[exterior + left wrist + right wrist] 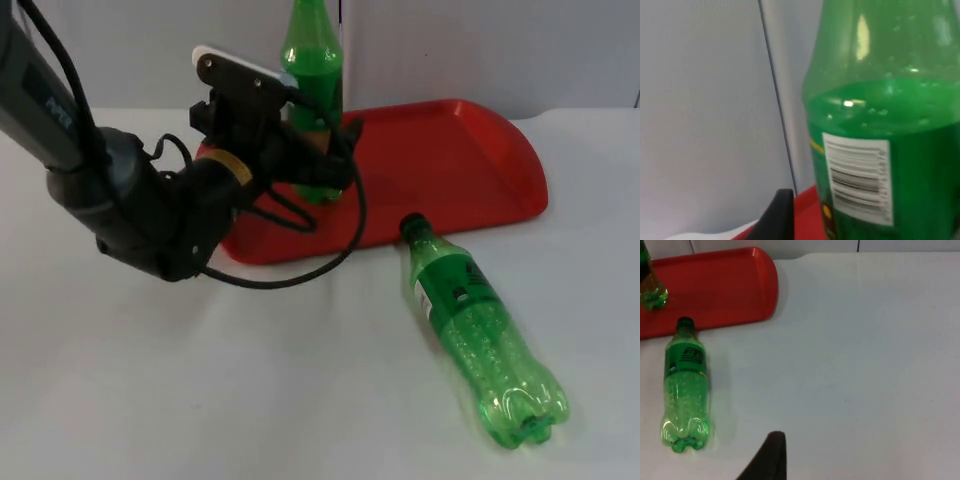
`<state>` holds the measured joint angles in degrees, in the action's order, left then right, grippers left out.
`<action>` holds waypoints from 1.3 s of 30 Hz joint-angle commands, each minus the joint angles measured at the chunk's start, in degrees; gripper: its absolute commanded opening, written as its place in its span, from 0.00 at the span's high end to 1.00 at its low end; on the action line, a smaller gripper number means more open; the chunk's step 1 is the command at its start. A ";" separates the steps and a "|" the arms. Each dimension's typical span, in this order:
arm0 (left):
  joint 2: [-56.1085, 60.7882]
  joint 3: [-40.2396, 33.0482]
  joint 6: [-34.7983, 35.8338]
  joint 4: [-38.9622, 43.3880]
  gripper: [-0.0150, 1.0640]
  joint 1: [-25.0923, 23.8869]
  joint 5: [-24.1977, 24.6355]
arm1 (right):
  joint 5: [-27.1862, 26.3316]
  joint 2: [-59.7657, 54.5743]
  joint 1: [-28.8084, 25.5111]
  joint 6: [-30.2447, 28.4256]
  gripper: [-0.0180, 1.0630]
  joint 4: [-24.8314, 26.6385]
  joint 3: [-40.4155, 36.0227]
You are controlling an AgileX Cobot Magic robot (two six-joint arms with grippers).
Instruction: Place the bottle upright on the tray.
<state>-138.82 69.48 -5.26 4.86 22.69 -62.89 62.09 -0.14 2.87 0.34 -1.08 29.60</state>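
Right, view by view.
Top: left gripper [322, 150] at the standing bottle [315, 60] on the red tray [470, 160]; fingers around its body, whether they clamp or just flank it I cannot tell. Probably letting go of it.
Top, second: lying bottle [480, 335] on the white table [150, 380], cap over the tray's rim.
Left wrist: clear green ribbed plastic, green label with barcode; black fingertip [775, 215] beside it.
Right wrist: right arm waits; smooth glossy tray, rounded corners.
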 commanded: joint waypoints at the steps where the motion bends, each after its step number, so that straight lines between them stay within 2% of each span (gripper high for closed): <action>1: 1.95 -2.61 -0.25 0.25 0.01 -0.12 -1.87 | -0.47 0.14 -0.37 0.12 0.02 0.21 -0.03; 6: 5.47 -10.09 -0.25 -0.95 0.01 -0.12 -3.68 | -0.47 0.14 -0.37 0.12 0.02 0.21 -0.03; 13: 10.75 -17.83 0.37 0.35 0.01 -0.12 -3.31 | -0.47 0.14 -0.37 0.12 0.02 0.21 -0.03; 17: 15.84 -22.05 1.63 0.71 0.01 -0.12 -0.02 | -0.47 0.14 -0.37 0.12 0.02 0.21 -0.03; 20: 22.65 -24.72 1.63 0.71 0.01 -0.12 9.25 | -0.47 0.14 -0.37 0.12 0.02 0.21 -0.03; 21: 22.65 -24.72 1.63 0.71 0.01 -0.12 9.25 | -0.47 0.14 -0.37 0.12 0.02 0.21 -0.03; 26: 33.04 -25.00 1.63 0.11 0.01 -0.12 26.85 | -0.47 0.14 -0.37 0.12 0.02 0.21 -0.03; 27: 33.04 -25.00 1.63 0.11 0.01 -0.12 26.85 | -0.47 0.14 -0.37 0.12 0.02 0.21 -0.03; 31: 40.90 -25.00 1.63 0.11 0.01 -0.12 35.08 | -0.47 0.14 -0.37 0.12 0.02 0.21 -0.03; 32: 40.90 -25.00 1.63 0.11 0.01 -0.12 35.08 | -0.47 0.14 -0.37 0.12 0.02 0.21 -0.03; 39: 53.15 -25.00 1.71 0.11 0.01 -0.12 46.45 | -0.47 0.14 -0.37 0.12 0.02 0.21 -0.03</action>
<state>-87.90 44.70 -4.10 5.13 22.69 -18.89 62.09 -0.14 2.87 0.44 -1.08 29.60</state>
